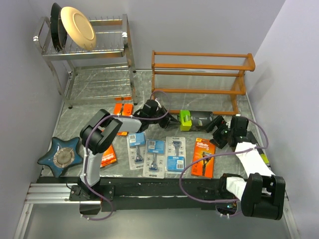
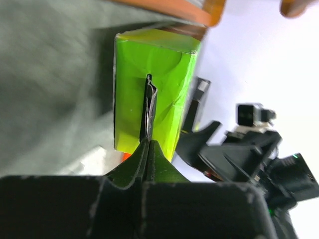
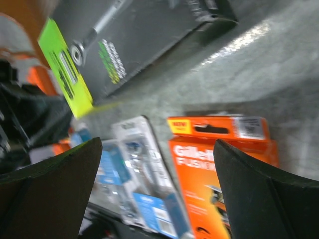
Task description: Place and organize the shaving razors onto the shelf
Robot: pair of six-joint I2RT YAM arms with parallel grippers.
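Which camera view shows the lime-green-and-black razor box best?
The top external view: the lime-green-and-black box lies there nearly whole, in front of the shelf. The left wrist view shows only its green end, close up. The right wrist view shows its black face, blurred and cropped.

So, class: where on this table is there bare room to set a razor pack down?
The wooden shelf tiers look bare. Bare table lies between the chrome dish rack and the blue star dish. Crowded: the blister cards between the arms.
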